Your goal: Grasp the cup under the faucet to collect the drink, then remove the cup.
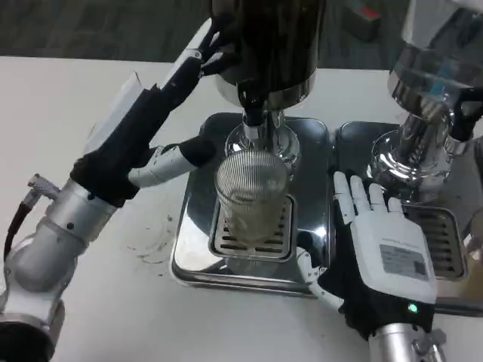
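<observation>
Cup [251, 197]: clear ribbed glass, upright on the drain grate [253, 234] of the steel tray [198, 249], directly under the faucet [253, 113]. My left hand [162, 113]: fingers spread, reaching up beside the dispenser [272, 45], holding nothing. My right hand [381, 241]: flat, fingers apart, right of the cup, not touching.

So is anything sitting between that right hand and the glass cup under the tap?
Nothing visible does. The right hand lies flat and open beside the cup, with only bare shiny drip tray between them. The left hand reaches up to the dispenser above the cup, not into that gap.
</observation>
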### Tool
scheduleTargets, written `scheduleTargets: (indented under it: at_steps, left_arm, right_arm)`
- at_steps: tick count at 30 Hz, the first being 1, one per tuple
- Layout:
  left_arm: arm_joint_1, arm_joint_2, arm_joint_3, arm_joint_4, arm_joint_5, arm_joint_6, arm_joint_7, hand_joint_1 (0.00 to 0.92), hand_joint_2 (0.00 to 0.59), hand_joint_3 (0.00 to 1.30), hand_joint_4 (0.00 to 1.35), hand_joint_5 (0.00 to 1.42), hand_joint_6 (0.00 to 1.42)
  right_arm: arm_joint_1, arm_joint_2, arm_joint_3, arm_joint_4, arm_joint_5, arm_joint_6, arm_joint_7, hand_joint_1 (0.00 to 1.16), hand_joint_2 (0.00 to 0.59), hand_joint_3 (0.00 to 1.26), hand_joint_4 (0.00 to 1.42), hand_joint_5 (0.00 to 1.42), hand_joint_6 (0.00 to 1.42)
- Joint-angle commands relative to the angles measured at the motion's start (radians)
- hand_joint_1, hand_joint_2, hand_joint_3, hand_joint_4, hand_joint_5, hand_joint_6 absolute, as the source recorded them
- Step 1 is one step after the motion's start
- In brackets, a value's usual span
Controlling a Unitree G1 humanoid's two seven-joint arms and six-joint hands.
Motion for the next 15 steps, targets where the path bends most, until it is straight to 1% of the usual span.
scheduleTargets:
  at_steps: [1, 4, 8, 12, 15]
  left_arm:
    - [-0.027, -0.024, 0.012, 0.005, 0.011, 0.010, -0.041, 0.000, 0.038, 0.07, 0.01, 0.21, 0.19]
    - [-0.022, -0.033, 0.015, -0.002, 0.008, -0.003, -0.065, 0.000, 0.061, 0.13, 0.08, 0.26, 0.23]
    - [-0.010, -0.036, 0.023, -0.007, 0.014, -0.016, -0.084, 0.000, 0.073, 0.21, 0.15, 0.32, 0.28]
    - [0.003, -0.029, 0.028, -0.022, 0.030, -0.034, -0.092, 0.000, 0.077, 0.23, 0.17, 0.33, 0.28]
    - [0.012, -0.023, 0.029, -0.040, 0.063, -0.059, -0.079, 0.000, 0.081, 0.23, 0.17, 0.34, 0.29]
  right_arm:
    - [-0.001, 0.009, -0.009, 0.011, 0.010, 0.001, -0.022, 0.37, 0.473, 0.00, 0.00, 0.00, 0.00]
    - [0.001, 0.013, -0.011, 0.012, 0.009, 0.003, -0.026, 0.37, 0.473, 0.00, 0.00, 0.00, 0.00]
    - [0.003, 0.017, -0.013, 0.013, 0.013, 0.005, -0.027, 0.37, 0.473, 0.00, 0.00, 0.00, 0.00]
    - [0.000, 0.015, -0.016, 0.014, 0.014, 0.003, -0.027, 0.37, 0.473, 0.00, 0.00, 0.00, 0.00]
    - [-0.002, 0.015, -0.017, 0.016, 0.017, 0.002, -0.027, 0.37, 0.473, 0.00, 0.00, 0.00, 0.00]
